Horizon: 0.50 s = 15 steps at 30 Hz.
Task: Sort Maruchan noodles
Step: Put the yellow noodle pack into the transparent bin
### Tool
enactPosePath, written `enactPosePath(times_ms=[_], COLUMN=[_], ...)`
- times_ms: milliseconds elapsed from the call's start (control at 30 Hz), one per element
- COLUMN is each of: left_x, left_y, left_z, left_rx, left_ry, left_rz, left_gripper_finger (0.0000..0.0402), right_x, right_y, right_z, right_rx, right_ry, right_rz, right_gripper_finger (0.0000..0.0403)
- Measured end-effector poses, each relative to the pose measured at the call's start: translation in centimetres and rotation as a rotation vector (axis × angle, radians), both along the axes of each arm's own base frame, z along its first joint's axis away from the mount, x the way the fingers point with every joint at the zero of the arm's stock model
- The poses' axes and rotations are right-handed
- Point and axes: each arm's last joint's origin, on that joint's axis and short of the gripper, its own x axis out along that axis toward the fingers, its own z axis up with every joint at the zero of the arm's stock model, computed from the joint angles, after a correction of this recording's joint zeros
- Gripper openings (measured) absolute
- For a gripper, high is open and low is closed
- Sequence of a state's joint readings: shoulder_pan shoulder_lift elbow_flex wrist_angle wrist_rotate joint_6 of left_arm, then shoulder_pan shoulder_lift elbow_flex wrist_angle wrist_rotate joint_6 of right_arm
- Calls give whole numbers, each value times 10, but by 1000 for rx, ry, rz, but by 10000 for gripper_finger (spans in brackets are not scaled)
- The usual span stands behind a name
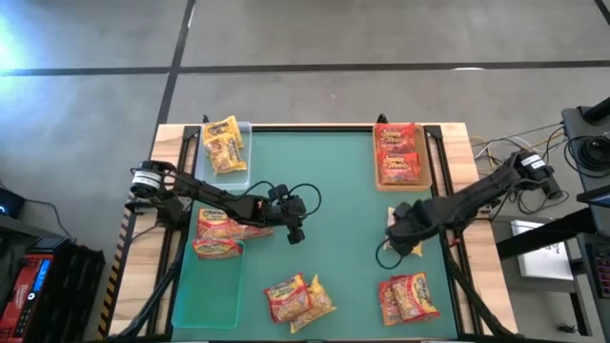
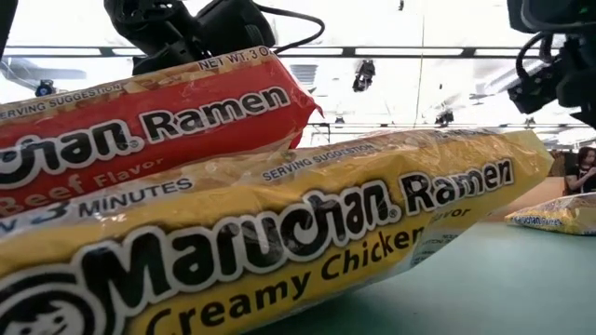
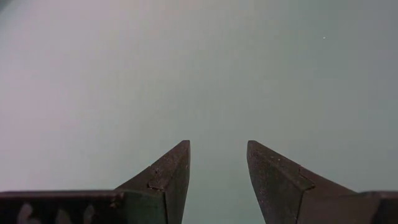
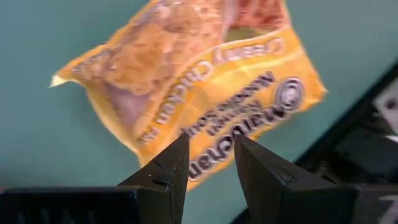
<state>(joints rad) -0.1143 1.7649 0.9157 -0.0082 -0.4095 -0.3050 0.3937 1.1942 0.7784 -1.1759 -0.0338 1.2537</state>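
Running this remote, so going off the cams. Biggest thing first: the green mat (image 1: 334,219) covers most of the table, w/ trays on its edges. Tan tray (image 1: 399,181) at 1 o'clock has red packets (image 1: 397,152) stacked in it. Clear tray (image 1: 242,173) at 11 o'clock holds yellow packets (image 1: 225,145). A third tray (image 1: 205,291) at 8 o'clock has red-orange packets (image 1: 217,233) at its upper end.

So sorting looks partway done imo. Still loose on the mat: a mixed pile (image 1: 298,299) at 6 o'clock, a red and a yellow one by the low cam, and a red-orange pair (image 1: 408,295) at 5 o'clock. Plus one Creamy Chicken packet (image 4: 193,81) at about 3 o'clock, mostly hidden under the right arm from above.

Left gripper (image 3: 217,163) sits just left of centre, roughly 9 o'clock from the middle, next to the red-orange stack. Its wrist cam shows nothing but bare mat between the fingers, jaws parted a moderate gap, holding nothing.

Right gripper (image 4: 211,158) hangs over that yellow Creamy Chicken packet. Jaws have a narrow gap and the packet lies flat on the mat beyond the tips, so not grabbed afaict.

My guess: that yellow one goes to the 11 o'clock tray, then the rest.
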Motion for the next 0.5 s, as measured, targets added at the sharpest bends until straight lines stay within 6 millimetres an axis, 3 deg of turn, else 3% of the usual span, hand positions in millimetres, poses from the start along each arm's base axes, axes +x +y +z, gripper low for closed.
enactPosePath(times_ms=[500], left_x=[0], left_y=[0], left_z=[0], left_rx=[-10], left_ry=[-3], left_rz=[6], left_gripper_finger=[142], right_x=[5], right_y=[5], right_z=[-26], right_rx=[53], right_ry=[-137], right_rz=[65], right_gripper_finger=[118])
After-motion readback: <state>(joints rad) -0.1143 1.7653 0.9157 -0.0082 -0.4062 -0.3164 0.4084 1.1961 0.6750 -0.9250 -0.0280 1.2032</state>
